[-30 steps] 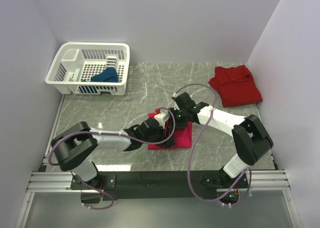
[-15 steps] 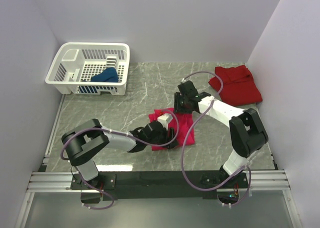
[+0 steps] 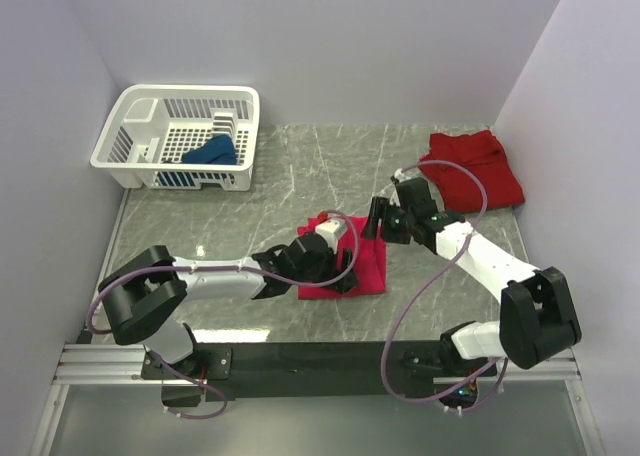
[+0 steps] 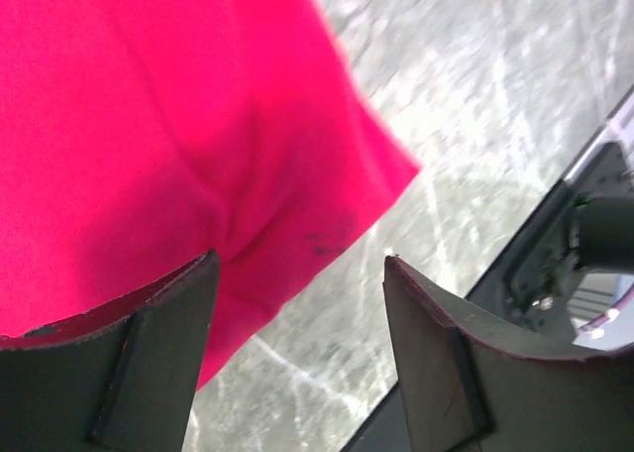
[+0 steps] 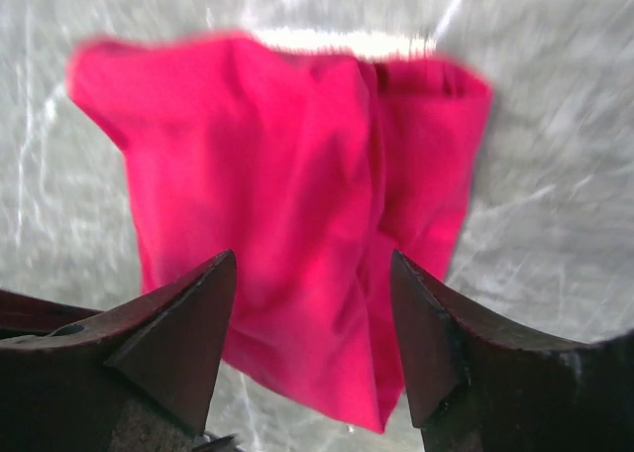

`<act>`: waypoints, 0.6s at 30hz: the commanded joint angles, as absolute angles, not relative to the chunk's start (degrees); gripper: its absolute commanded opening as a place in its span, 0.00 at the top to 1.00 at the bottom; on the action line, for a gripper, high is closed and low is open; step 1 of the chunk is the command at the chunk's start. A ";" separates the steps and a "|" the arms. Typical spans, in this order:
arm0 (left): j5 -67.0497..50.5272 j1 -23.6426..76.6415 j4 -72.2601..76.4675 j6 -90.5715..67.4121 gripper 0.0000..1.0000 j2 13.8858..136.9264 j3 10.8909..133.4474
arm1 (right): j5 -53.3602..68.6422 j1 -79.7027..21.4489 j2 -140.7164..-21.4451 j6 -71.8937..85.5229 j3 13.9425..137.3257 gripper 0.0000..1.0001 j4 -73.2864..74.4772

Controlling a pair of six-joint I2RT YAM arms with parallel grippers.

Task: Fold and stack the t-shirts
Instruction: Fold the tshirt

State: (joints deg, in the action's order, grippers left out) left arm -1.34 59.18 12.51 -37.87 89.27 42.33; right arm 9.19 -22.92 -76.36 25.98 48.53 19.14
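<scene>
The magenta t-shirt (image 3: 368, 268) lies folded in a small rectangle on the grey marble table, near the front middle. My left gripper (image 3: 345, 279) is low over its near edge and open; in the left wrist view the shirt (image 4: 178, 125) is up left, with its edge between the fingertips of the gripper (image 4: 297, 274). My right gripper (image 3: 374, 223) hovers open just behind the shirt's far right corner, and its wrist view looks down on the shirt (image 5: 287, 194) between the spread fingers of the gripper (image 5: 312, 269). A darker red t-shirt (image 3: 470, 171) lies folded at the back right. A dark blue t-shirt (image 3: 210, 154) sits bunched in the basket.
The white lattice basket (image 3: 150, 126) stands at the back left corner. White walls close in the table on the left, back and right. The metal mounting rail (image 3: 300, 361) with both arm bases runs along the near edge.
Both grippers have opened and let go of the magenta shirt, which now lies as a compact folded rectangle. The right arm has swung back to the right; the left gripper stays at the shirt.
</scene>
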 commanded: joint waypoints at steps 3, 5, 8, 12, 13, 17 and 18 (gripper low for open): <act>1.48 59.41 9.32 -35.42 0.26 86.31 47.28 | 21.79 -20.57 -74.18 25.40 42.02 0.29 13.81; 2.98 59.15 8.01 -35.33 0.25 85.70 47.63 | 23.81 -20.04 -72.95 25.92 39.03 0.28 12.66; 6.06 57.22 6.51 -35.33 0.25 85.08 46.85 | 26.89 -18.29 -71.63 26.72 35.60 0.28 10.38; 8.96 53.62 5.28 -35.25 0.25 85.25 44.13 | 27.16 -16.88 -70.84 26.72 33.14 0.28 10.02; 10.10 53.18 5.01 -35.16 0.25 85.34 43.34 | 26.90 -16.18 -70.49 26.63 32.26 0.28 10.11; 10.28 51.59 6.15 -35.24 0.25 85.60 41.22 | 26.19 -13.89 -69.52 26.11 30.59 0.28 10.46; 10.20 51.24 6.76 -35.33 0.25 85.87 40.79 | 26.02 -13.45 -69.43 25.93 30.32 0.28 10.55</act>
